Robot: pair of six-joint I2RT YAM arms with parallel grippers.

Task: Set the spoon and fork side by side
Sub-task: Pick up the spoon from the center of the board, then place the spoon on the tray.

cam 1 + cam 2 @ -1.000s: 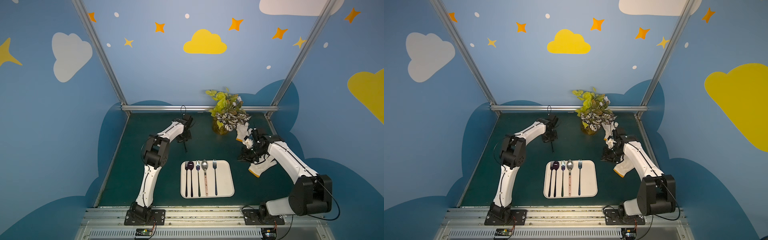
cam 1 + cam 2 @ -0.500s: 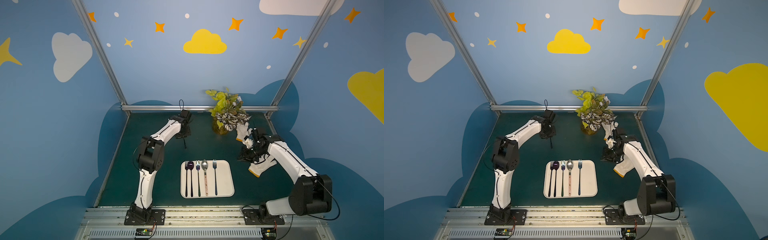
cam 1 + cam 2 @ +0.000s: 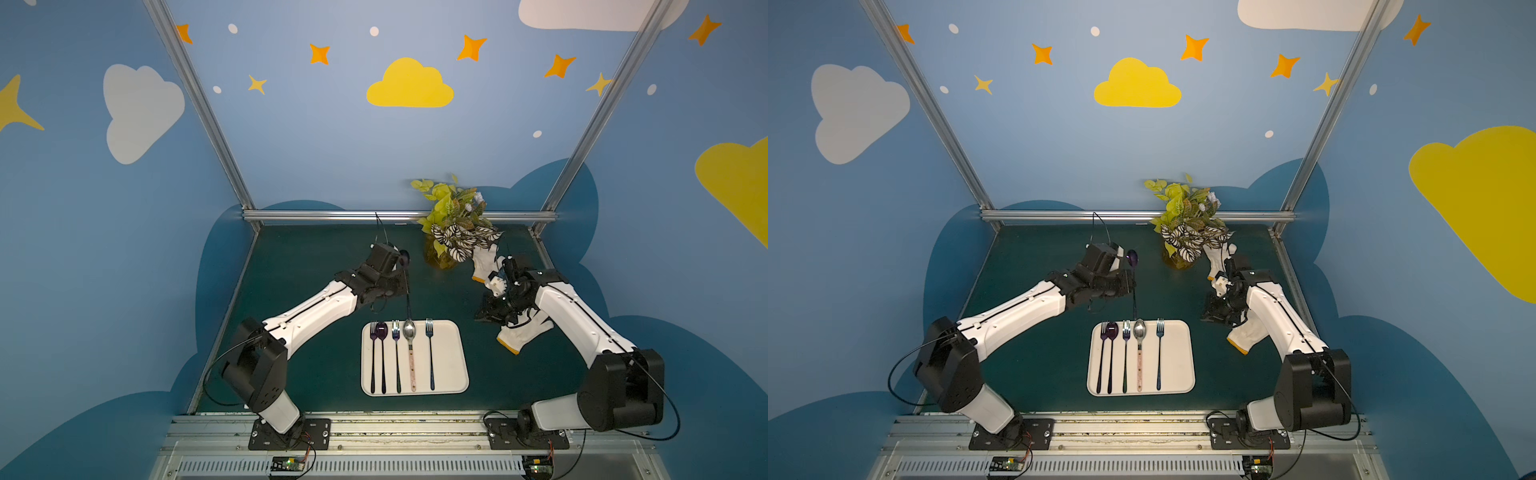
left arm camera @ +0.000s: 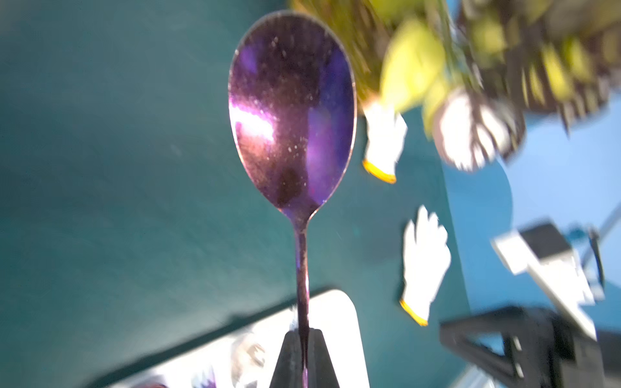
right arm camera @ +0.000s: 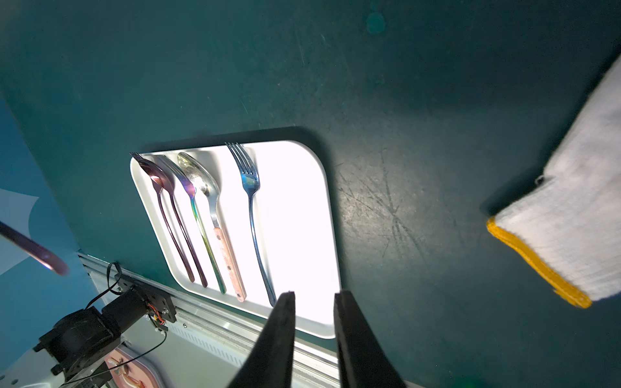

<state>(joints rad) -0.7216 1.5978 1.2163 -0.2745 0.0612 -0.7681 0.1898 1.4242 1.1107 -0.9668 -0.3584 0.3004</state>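
The left tool (image 4: 302, 332) is closed on the handle of the purple spoon (image 4: 292, 111), holding it upright over the desk (image 3: 291, 270) just behind the tray (image 3: 451, 361), probably to lay it beside the lone blue fork (image 3: 431, 357), while the right tool (image 5: 315, 295) hangs empty, jaws slightly apart.

1. The tray's (image 3: 455, 365) right part, beyond the blue fork (image 3: 430, 353), is bare: room for a gripper.
2. Left of that fork, cutlery (image 3: 412, 365) crowds the tray.
3. Right of the tray lies a white glove (image 3: 521, 337).
4. Behind the tray's right corner stand a plant (image 3: 451, 237) and a second glove (image 3: 483, 259).
5. At the tray's far edge the purple spoon (image 4: 291, 111) hangs upright in the left gripper (image 4: 303, 339).
6. Left of the tray, bare mat (image 3: 316, 365).
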